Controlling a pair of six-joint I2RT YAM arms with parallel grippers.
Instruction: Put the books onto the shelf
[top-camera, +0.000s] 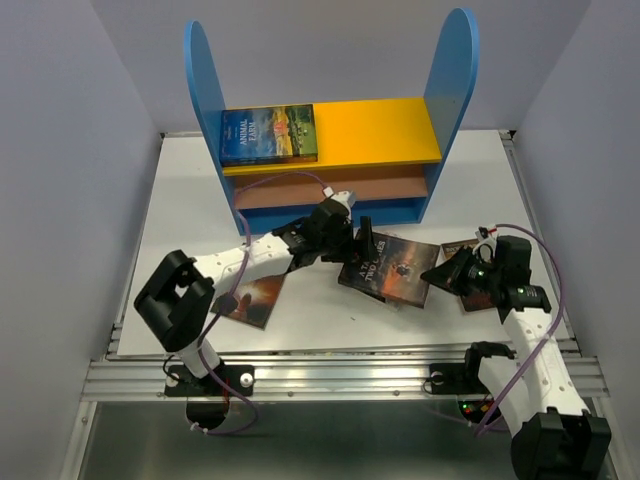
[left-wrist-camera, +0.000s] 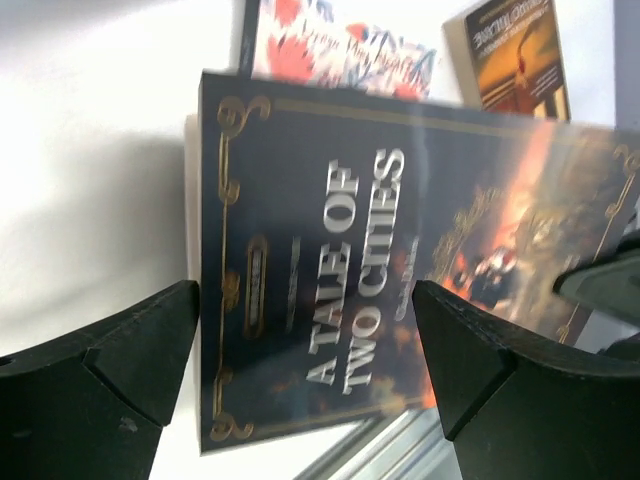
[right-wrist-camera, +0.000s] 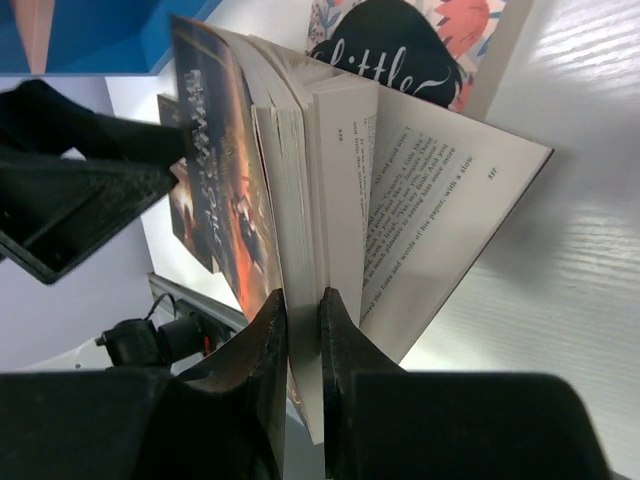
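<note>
So the left claw (left-wrist-camera: 305, 300) is spread wide open, one finger either side of A Tale of Two Cities (top-camera: 395, 268). The right claw (right-wrist-camera: 300, 310) is pinched tight on a wad of that book's pages from its 3 o'clock edge, with the other pages fanned out. The book's held up off the table (top-camera: 200, 200) at the shelf's (top-camera: 455, 80) 6 o'clock. Animal Farm (top-camera: 268, 134) is already on the yellow top board (top-camera: 385, 130).

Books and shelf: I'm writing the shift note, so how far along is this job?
Done: Animal Farm lies on the shelf's yellow top board. In hand: the right hand pinches pages of A Tale of Two Cities, fanning it open; the left hand is open above it. Left: that title, the orange book under the left arm, the floral book and a dark book.
</note>
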